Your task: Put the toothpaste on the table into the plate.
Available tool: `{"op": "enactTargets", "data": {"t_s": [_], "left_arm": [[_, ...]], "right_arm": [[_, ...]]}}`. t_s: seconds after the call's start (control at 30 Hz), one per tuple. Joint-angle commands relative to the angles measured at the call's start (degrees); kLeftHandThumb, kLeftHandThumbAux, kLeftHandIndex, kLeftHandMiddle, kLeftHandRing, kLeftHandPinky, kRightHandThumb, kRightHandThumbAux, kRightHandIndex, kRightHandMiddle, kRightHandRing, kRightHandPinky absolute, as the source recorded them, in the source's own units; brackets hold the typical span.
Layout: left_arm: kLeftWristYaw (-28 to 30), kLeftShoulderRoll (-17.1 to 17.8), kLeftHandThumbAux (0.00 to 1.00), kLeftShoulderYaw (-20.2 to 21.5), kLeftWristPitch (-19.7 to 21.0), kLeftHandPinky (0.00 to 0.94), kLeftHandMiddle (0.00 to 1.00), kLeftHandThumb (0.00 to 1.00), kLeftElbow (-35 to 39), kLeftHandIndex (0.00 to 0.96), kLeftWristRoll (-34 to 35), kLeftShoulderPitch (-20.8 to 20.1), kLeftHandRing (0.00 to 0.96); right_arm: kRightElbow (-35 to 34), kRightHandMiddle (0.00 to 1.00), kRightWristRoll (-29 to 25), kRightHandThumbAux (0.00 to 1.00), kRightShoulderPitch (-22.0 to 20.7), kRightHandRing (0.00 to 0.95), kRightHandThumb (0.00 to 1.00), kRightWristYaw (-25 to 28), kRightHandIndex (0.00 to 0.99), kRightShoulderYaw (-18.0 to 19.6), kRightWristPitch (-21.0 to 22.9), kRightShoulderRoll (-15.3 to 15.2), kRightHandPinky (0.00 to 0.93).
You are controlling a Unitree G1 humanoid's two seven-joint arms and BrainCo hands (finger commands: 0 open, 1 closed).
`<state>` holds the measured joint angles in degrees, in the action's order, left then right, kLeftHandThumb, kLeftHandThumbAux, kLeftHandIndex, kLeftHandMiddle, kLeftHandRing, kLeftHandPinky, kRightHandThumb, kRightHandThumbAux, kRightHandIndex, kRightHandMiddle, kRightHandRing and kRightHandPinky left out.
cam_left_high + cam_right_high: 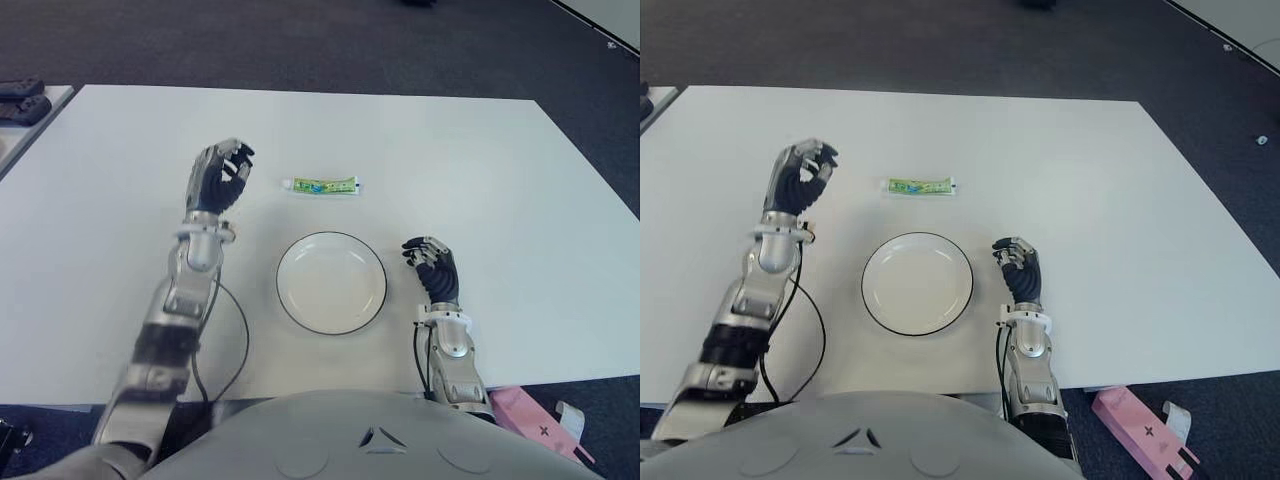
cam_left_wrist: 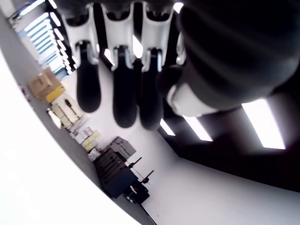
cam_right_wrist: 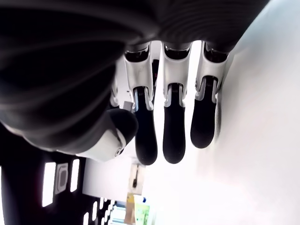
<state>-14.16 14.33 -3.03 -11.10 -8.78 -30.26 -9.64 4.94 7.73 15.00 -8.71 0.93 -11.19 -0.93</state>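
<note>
Two hands: both in view over the white table (image 1: pixel 520 180), neither holding anything.
Toothpaste: a small green tube (image 1: pixel 322 185) lying flat on the table, lengthwise across the view, white cap toward the robot's left; it sits beyond the plate, apart from its far rim.
Plate: a round white plate (image 1: pixel 331 282) with a thin dark rim, in front of the robot's body, nothing on it.
Left hand: raised (image 1: pixel 219 176) to the left of the toothpaste, near it but not touching; the fingers (image 2: pixel 124 93) are loosely curled with the thumb bent in toward them, and the palm shows no object in the wrist view.
Right hand: low (image 1: pixel 432 266) just to the right of the plate, close to the near edge of the table; the fingers (image 3: pixel 174 126) hang relaxed and slightly bent, with nothing between them and the thumb.
Floor: dark carpet (image 1: pixel 300 40) beyond the table.
Pink item: a pink object (image 1: pixel 1140 432) shows below the table's near right corner.
</note>
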Motion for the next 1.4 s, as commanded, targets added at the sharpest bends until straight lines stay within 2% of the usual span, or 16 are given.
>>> {"op": "enactTargets", "data": {"t_s": [0.03, 0.1, 0.27, 0.33, 0.5, 0.6, 0.63, 0.73, 0.83, 1.03, 1.4], "left_arm": [[-0.65, 0.90, 0.724, -2.99, 0.39, 0.581, 0.609, 0.704, -7.68, 0.430, -2.89, -6.34, 0.615], [-0.83, 1.37, 0.723, -4.32, -0.39, 0.592, 0.637, 0.707, -12.16, 0.431, -3.69, -9.85, 0.638], [-0.31, 3.32, 0.720, -7.16, -2.61, 0.592, 0.663, 0.709, -18.08, 0.431, -5.09, -14.29, 0.656], [0.49, 4.18, 0.720, -8.75, -2.87, 0.563, 0.655, 0.706, -20.01, 0.429, -6.22, -15.96, 0.646], [5.11, 5.15, 0.718, -12.88, -1.15, 0.388, 0.456, 0.689, -25.06, 0.417, -8.10, -20.69, 0.436], [6.49, 5.04, 0.717, -14.59, -0.32, 0.340, 0.397, 0.682, -27.90, 0.412, -8.61, -22.81, 0.377], [7.00, 4.87, 0.652, -15.39, 0.08, 0.326, 0.360, 0.569, -29.41, 0.335, -9.02, -23.86, 0.345], [7.43, 4.08, 0.527, -17.77, 1.46, 0.295, 0.287, 0.453, -33.88, 0.220, -10.31, -26.46, 0.282], [6.61, 3.32, 0.433, -20.39, 2.01, 0.259, 0.235, 0.437, -39.30, 0.162, -11.87, -29.02, 0.237], [7.33, 3.22, 0.322, -24.46, 1.36, 0.242, 0.172, 0.431, -45.25, 0.109, -13.68, -32.44, 0.189], [13.77, 2.85, 0.269, -30.78, -2.40, 0.209, 0.080, 0.469, -50.87, 0.020, -15.25, -36.10, 0.115]], "right_arm": [[1.60, 0.472, 0.23, 0.731, -0.32, 0.462, 0.718, -0.12, 0.426, -0.17, 0.75, 0.20, 0.454], [1.66, 0.471, 0.16, 0.731, -0.38, 0.460, 0.718, -0.09, 0.426, -0.21, 0.58, 0.23, 0.452], [1.93, 0.470, 0.18, 0.731, -0.48, 0.460, 0.718, -0.34, 0.426, -0.18, 0.13, 0.35, 0.451], [2.11, 0.471, 0.08, 0.731, -0.47, 0.461, 0.718, -0.35, 0.426, -0.15, -0.31, 0.36, 0.454], [2.20, 0.472, 0.00, 0.731, -0.33, 0.456, 0.718, -0.47, 0.427, -0.03, -0.66, 0.43, 0.451], [2.03, 0.473, 0.13, 0.731, -0.19, 0.455, 0.718, -0.66, 0.428, 0.00, -0.43, 0.45, 0.451], [1.94, 0.471, 0.20, 0.731, -0.12, 0.455, 0.718, -0.75, 0.427, 0.02, -0.28, 0.45, 0.450], [1.70, 0.468, 0.24, 0.731, 0.14, 0.455, 0.717, -0.90, 0.427, 0.12, 0.03, 0.38, 0.446], [1.55, 0.468, 0.35, 0.732, 0.27, 0.454, 0.717, -1.04, 0.426, 0.14, 0.33, 0.33, 0.443], [1.25, 0.469, 0.42, 0.732, 0.65, 0.452, 0.717, -0.94, 0.426, 0.10, 0.21, 0.20, 0.441], [1.36, 0.473, 0.12, 0.732, 1.19, 0.459, 0.717, -0.95, 0.427, 0.24, -0.51, 0.25, 0.466]]}}
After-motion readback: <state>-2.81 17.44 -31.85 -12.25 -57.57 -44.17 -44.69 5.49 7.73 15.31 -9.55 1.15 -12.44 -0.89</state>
